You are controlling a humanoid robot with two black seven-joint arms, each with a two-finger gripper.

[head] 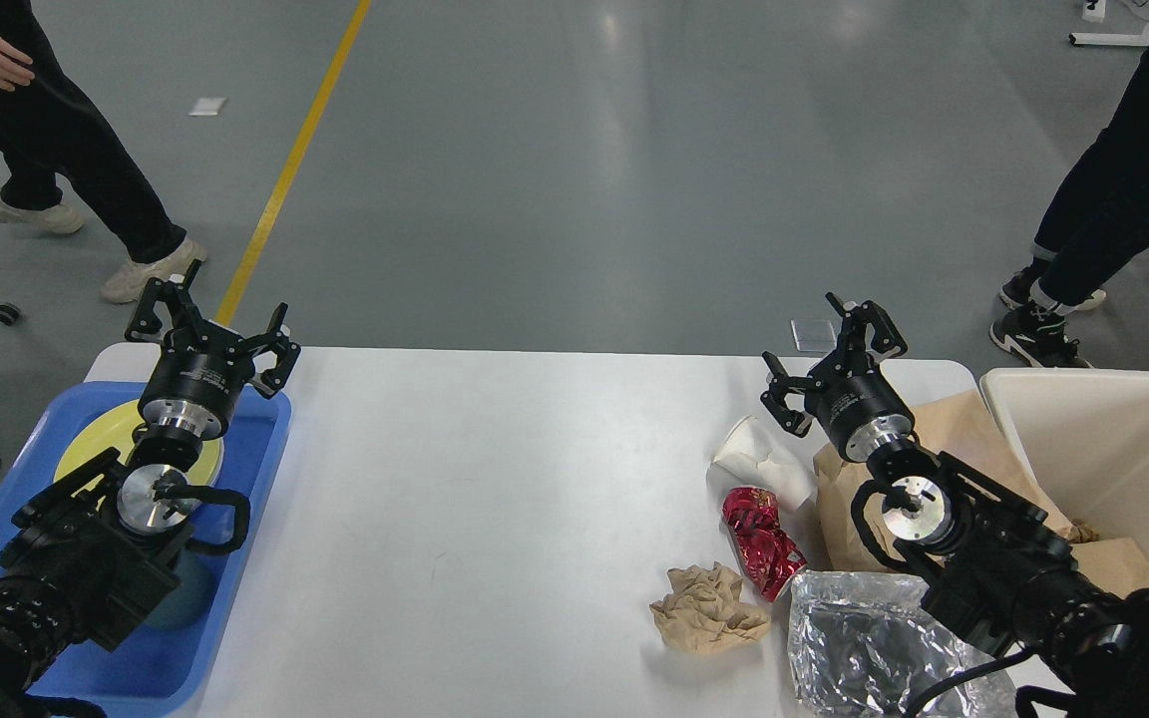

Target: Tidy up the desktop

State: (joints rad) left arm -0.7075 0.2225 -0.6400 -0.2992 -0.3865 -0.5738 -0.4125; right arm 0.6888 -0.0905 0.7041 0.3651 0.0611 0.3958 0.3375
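The desktop [495, 479] is a large white rectangle with rounded corners, smooth and a little glossy, and it fills the lower half of the frame from the left side almost to the right side. Its middle part is bare; the loose things lie together at the lower right. There I count one white paper cup [762, 461] lying on its side and dented, one crumpled red shiny wrapper [762, 543] just below it, one ball of wrinkled brown paper [706, 610] near the lower edge, one piece of crinkled silver foil [869, 648] at the bottom, and one flat brown paper bag [944, 439] partly under my right arm. At the right edge stands one cream-white plastic bin [1113, 449] with smooth walls. At the lower left lies one blue plastic tray [235, 558] with a raised rim, and on it one round yellow plate [101, 444] and one dark green cup [181, 598], mostly hidden behind my left arm. My left gripper [210, 324] is over the far end of the tray, with its two black fingers spread apart and nothing between them. My right gripper [834, 349] is above the far right part of the desktop, fingers also spread and holding nothing. Two people in dark trousers stand on the grey floor, one at the upper left and one at the upper right.
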